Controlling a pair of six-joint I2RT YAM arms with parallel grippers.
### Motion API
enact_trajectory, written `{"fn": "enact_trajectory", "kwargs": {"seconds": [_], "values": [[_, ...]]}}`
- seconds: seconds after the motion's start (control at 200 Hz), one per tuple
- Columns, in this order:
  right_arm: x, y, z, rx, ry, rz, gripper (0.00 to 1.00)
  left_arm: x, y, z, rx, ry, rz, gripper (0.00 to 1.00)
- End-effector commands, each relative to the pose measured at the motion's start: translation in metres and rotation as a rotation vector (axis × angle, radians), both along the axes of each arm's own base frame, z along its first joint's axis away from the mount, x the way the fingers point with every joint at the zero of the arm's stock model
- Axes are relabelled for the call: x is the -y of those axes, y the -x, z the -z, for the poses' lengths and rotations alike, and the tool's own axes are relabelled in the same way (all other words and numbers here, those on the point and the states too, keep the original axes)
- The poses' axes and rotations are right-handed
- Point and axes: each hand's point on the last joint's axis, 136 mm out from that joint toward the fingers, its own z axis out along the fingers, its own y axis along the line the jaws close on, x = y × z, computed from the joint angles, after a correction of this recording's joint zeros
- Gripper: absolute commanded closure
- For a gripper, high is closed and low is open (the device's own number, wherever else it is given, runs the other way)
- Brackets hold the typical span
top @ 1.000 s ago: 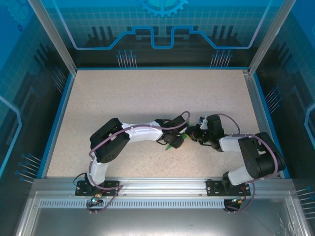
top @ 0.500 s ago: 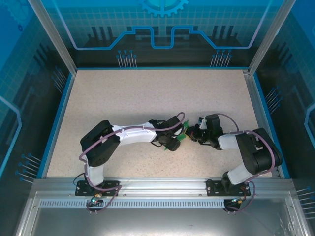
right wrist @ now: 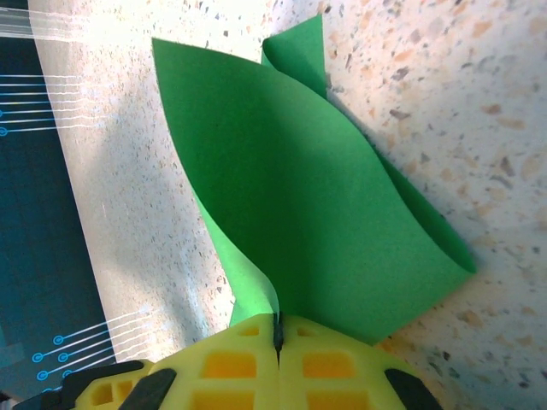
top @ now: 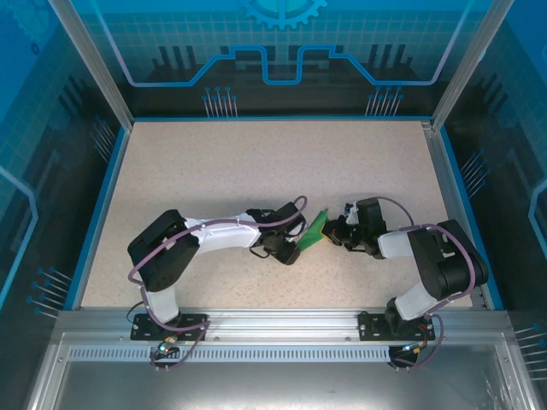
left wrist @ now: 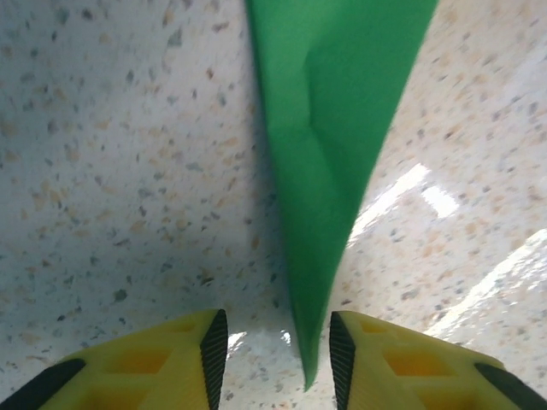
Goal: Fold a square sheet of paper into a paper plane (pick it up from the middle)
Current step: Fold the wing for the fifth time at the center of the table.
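paper plane point(top: 314, 231) showing bright plain green | table point(top: 256, 171) beige, peppered with brown and grey flecks, blue rim | left gripper point(left wrist: 278, 346) yellow with black pads point(left wrist: 214, 342) | right gripper point(right wrist: 278, 329) yellow as well | arms point(top: 224, 232) white and black, cables point(top: 301, 202) purple | walls point(top: 282, 43) blue, pale circuit lines and grid
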Motion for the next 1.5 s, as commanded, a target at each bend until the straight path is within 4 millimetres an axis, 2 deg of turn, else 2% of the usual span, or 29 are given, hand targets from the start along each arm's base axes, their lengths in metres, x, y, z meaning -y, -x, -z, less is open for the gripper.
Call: {"fn": "enact_trajectory", "kwargs": {"seconds": [0.0,0.12,0.38,0.72,1.015,1.295,1.496], "values": [[0.004,-0.004,0.000,-0.001,0.015,-0.003,1.00,-0.007,0.000,-0.001,0.003,-0.003,-0.014,0.64],[0.005,-0.004,-0.002,-0.002,0.029,-0.009,1.00,-0.009,-0.002,0.001,0.010,-0.014,-0.013,0.72],[0.008,-0.004,-0.006,0.005,0.058,-0.012,1.00,-0.013,0.000,0.007,0.006,-0.034,-0.005,0.82],[0.010,-0.009,-0.010,0.003,0.094,-0.024,1.00,-0.016,0.002,0.014,-0.006,-0.059,0.006,0.84],[0.014,-0.007,-0.001,-0.018,0.144,-0.044,1.00,-0.012,0.004,0.013,-0.017,-0.038,0.015,0.82],[0.019,-0.003,0.012,-0.055,0.196,-0.063,1.00,0.002,0.010,-0.006,-0.066,0.058,0.021,0.78],[0.020,-0.003,0.016,-0.069,0.213,-0.072,1.00,0.011,0.008,-0.031,-0.112,0.160,-0.001,0.76]]}}
